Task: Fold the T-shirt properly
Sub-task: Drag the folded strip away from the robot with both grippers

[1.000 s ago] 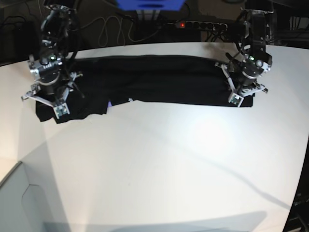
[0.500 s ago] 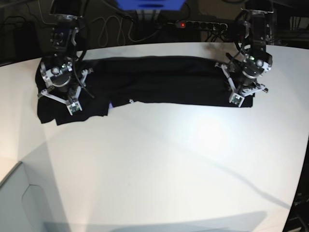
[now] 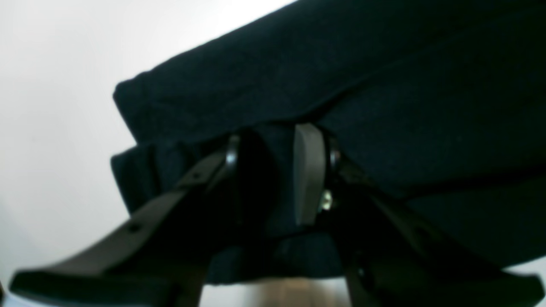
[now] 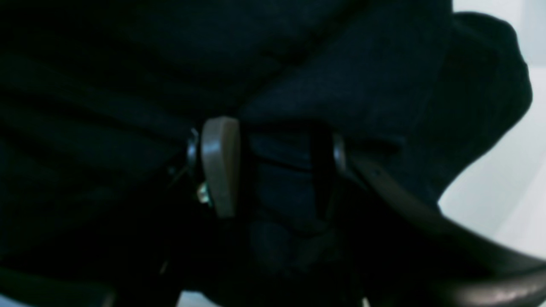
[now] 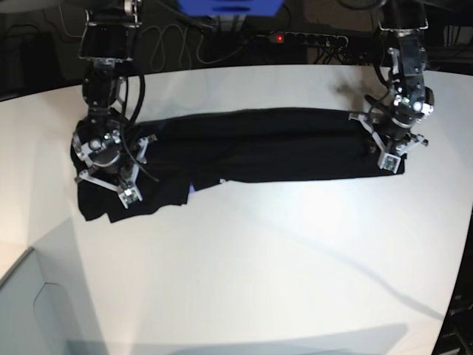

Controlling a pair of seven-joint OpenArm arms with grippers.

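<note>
The black T-shirt (image 5: 259,144) lies as a long folded band across the far half of the white table (image 5: 259,266), plain side up. My left gripper (image 5: 389,150) is at the band's right end. In the left wrist view, the left gripper (image 3: 271,138) is part open on a fold of T-shirt (image 3: 384,85) near its corner. My right gripper (image 5: 111,176) is at the bunched left end. The right wrist view shows the right gripper (image 4: 273,134) half open on a thick bunch of T-shirt (image 4: 362,76).
A power strip (image 5: 299,37) with a red light, loose cables (image 5: 174,44) and a blue object (image 5: 229,6) sit behind the table's far edge. The table's corner edge (image 5: 29,251) runs at the front left.
Both arms have shifted to the right and slightly nearer, carrying the T-shirt with them. The band now sits further right and lower on the table. Both grips look unchanged.
</note>
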